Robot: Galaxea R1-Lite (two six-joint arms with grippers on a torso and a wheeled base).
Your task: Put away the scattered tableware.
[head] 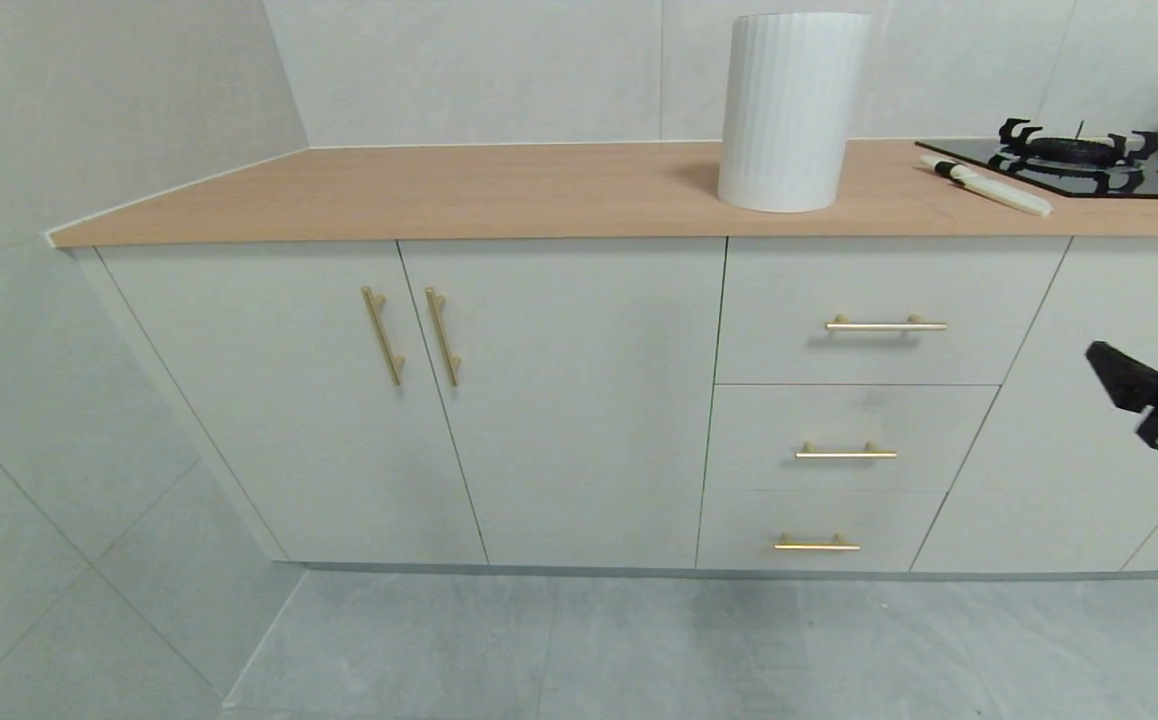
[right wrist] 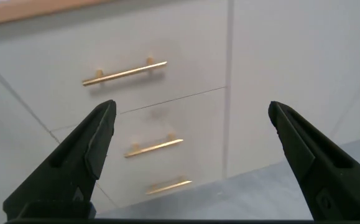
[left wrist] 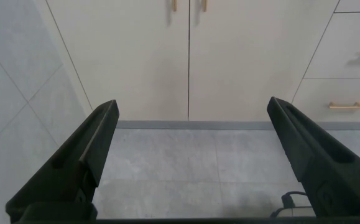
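White ribbed cylindrical holder (head: pixel 789 110) on wooden countertop (head: pixel 439 190), contents unseen, cream utensil (head: pixel 989 186) at 3 o'clock; left gripper (left wrist: pixel 192 104), right gripper (right wrist: pixel 192 107) apart, empty.

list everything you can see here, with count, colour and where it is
countertop: one, light wood, along the wall above the cabinets
ribbed container: one, white, upright on the countertop
utensil: one, cream with a black band, lying on the countertop at the hob's near edge
hob: one, black with black grates, set in the countertop at the robot's right
cabinet doors: two, off-white, gold upright handles, shut, below the countertop
drawers: three, off-white, gold bar handles, shut, stacked to the right of the doors
floor: one, grey tiles, in front of the cabinets
left pincer: one, black, open, low over the floor, facing the cabinet doors
right pincer: one, black, open, facing the drawers
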